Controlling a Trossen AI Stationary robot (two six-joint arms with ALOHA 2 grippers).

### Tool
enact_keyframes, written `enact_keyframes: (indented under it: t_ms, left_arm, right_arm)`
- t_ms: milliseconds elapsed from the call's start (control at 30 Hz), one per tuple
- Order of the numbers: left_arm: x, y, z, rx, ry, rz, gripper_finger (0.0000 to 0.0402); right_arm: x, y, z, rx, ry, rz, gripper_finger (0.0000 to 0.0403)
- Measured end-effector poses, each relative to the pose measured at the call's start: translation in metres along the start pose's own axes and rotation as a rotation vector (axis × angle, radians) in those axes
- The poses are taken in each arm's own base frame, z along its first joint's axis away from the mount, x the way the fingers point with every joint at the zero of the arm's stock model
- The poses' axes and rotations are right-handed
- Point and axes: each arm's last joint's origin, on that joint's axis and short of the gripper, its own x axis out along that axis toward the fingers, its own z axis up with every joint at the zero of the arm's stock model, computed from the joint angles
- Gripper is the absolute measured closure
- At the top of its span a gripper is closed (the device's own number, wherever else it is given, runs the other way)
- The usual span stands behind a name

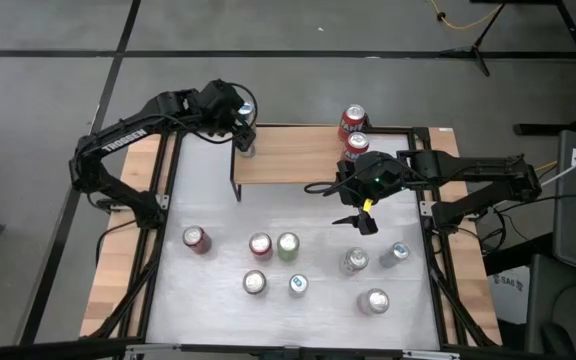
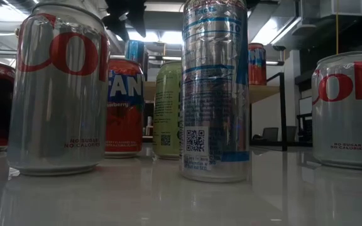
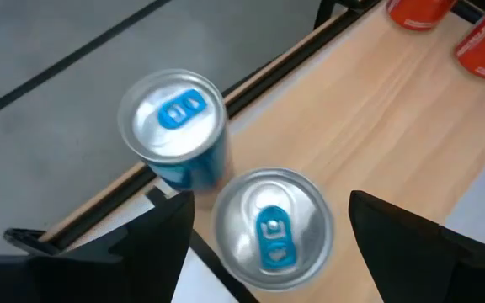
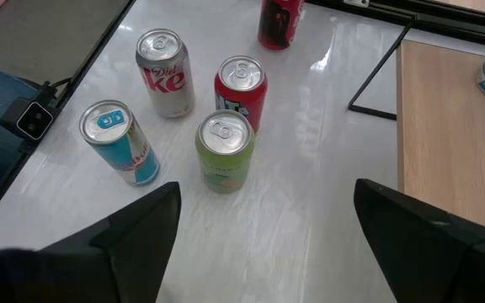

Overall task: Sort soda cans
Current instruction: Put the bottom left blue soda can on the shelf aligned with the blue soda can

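Left gripper (image 3: pixel 268 231) spread wide over two blue-tabbed cans (image 3: pixel 272 225) on the wooden shelf (image 1: pixel 288 160), gripping nothing. Right gripper (image 1: pixel 365 222) open, empty, above the table cans (image 1: pixel 273 246). Cans likely rigid, slick (thin walls dent); take mid-body, gently.

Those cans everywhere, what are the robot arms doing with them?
They are sorting soda cans. The left gripper is open around a blue-tabbed can on the wooden shelf, next to another blue can. Two red cans stand at the shelf's other end. The right gripper hangs open and empty above the white table, where eight cans wait.
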Motion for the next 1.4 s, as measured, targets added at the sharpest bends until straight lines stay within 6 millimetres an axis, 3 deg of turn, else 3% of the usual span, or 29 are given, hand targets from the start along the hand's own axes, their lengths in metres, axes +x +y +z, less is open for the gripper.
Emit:
enact_keyframes:
  t_ms: [867,1400]
  left_arm:
    - [0.012,-0.001,-0.009,-0.015,0.036,0.02,0.0097]
    - [0.011,-0.002,-0.009,-0.014,0.039,0.008,0.0172]
  right_arm:
    - [0.0,0.0,0.0,0.0,0.0,0.0,0.0058]
    - [0.0,0.0,0.0,0.0,0.0,0.0,0.0058]
